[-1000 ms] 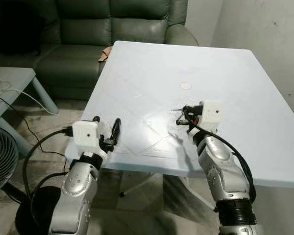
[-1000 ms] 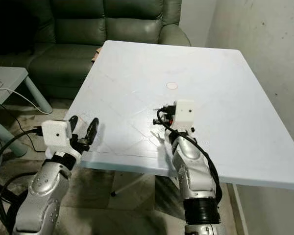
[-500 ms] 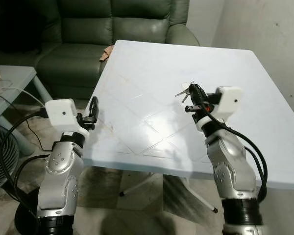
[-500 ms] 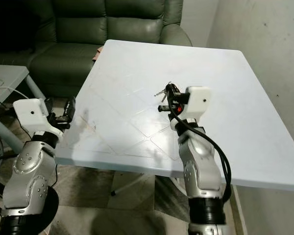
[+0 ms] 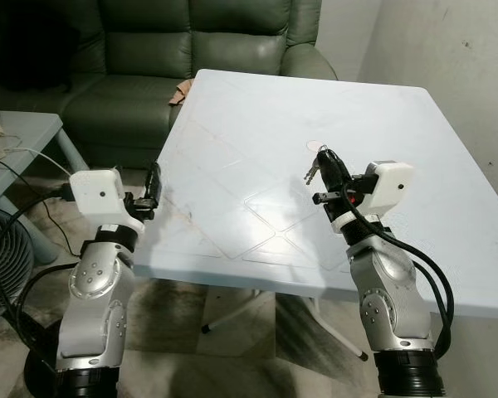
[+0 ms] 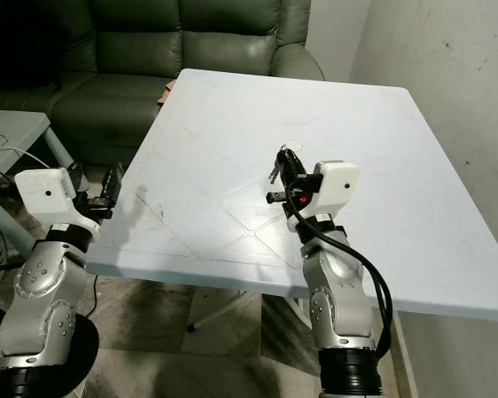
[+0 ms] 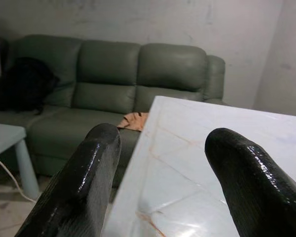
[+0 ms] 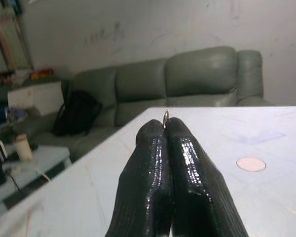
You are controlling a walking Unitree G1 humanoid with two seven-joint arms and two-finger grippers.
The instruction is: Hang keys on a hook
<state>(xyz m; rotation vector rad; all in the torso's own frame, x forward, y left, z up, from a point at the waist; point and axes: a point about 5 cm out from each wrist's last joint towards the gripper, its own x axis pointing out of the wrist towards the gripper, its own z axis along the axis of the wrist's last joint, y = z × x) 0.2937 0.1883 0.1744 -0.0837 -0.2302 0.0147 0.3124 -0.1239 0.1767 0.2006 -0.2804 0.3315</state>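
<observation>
Right gripper (image 5: 325, 159) is holding the keys (image 5: 314, 172) above the middle of the white bench (image 5: 257, 116), jaws pressed together on the key ring, keys dangling just below. No hook visible, so the robot likely needs to turn away and carry; keeping the pinch firm and the ring exposed should help. Left gripper (image 5: 153, 184) is hovering at the bench's left edge, jaws spread, empty. A green sofa (image 5: 141, 58) is sitting past the far edge, a wall (image 5: 448, 50) along the right.

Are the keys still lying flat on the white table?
No, the right claw is shut on the keys and holds them up above the white table, where they dangle from its fingertips.
</observation>
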